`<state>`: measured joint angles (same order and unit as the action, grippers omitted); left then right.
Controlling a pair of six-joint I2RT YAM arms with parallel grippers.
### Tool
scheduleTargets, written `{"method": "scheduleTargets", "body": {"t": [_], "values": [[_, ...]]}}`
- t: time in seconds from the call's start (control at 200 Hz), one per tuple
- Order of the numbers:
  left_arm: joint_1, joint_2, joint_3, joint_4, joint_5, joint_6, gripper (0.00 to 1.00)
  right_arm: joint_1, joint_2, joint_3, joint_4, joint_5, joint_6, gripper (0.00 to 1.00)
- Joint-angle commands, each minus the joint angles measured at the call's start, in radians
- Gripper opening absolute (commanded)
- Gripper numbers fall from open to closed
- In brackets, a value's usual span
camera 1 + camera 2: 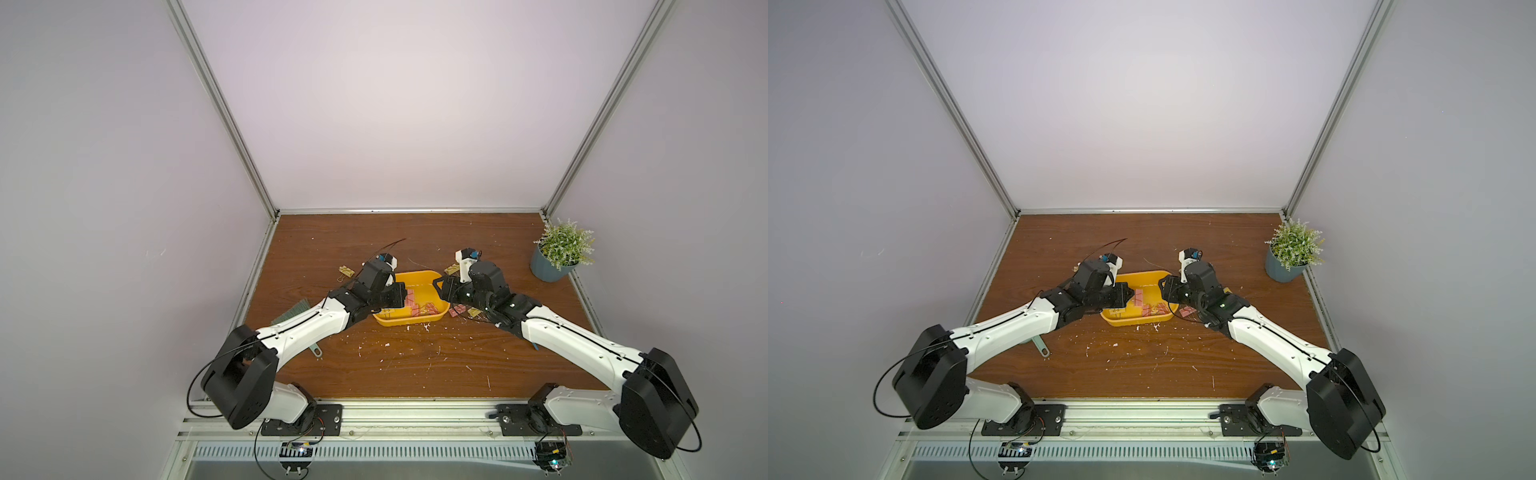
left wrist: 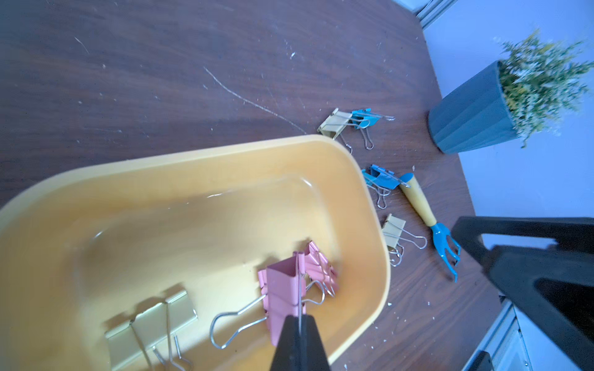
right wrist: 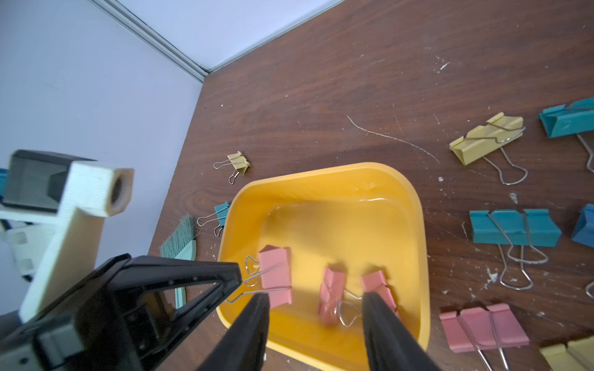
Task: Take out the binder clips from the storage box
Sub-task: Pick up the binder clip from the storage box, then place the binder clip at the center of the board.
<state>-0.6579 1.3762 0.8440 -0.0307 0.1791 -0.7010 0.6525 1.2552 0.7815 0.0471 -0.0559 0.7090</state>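
Note:
The yellow storage box (image 1: 419, 275) (image 1: 1142, 274) stands mid-table between my two arms. Inside it lie pink binder clips (image 3: 331, 289) and a yellow one (image 2: 151, 318). My left gripper (image 2: 299, 321) (image 1: 395, 297) reaches over the box's left part and is shut on the wire handle of a pink binder clip (image 2: 284, 289) (image 3: 274, 276). Over the right part, my right gripper (image 3: 315, 296) (image 1: 440, 286) hangs open, its fingers (image 3: 379, 321) either side of two pink clips and touching neither.
More clips lie on the wood around the box: yellow (image 3: 485, 141), teal (image 3: 514, 226), pink (image 3: 482, 324), and a small yellow one (image 1: 345, 272) to the left. A blue-tined hand fork (image 2: 424, 212), a teal brush (image 3: 180, 237) and a potted plant (image 1: 552, 266) are nearby.

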Motion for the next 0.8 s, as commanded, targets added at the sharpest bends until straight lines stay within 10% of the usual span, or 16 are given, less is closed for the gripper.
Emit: {"method": "scheduleTargets", "body": {"t": [0.0,0.435,0.796], "values": [[0.005,-0.096,-0.049,0.092,-0.079,-0.027,0.00,0.001,-0.011,-0.008,0.157,-0.109,0.009,0.54],[0.199,-0.591,-0.396,0.135,-0.314,-0.322,0.00,0.060,0.158,0.134,0.150,-0.255,-0.032,0.52],[0.368,-0.458,-0.483,0.224,-0.162,-0.552,0.00,0.078,0.245,0.196,0.132,-0.313,-0.016,0.52]]}}
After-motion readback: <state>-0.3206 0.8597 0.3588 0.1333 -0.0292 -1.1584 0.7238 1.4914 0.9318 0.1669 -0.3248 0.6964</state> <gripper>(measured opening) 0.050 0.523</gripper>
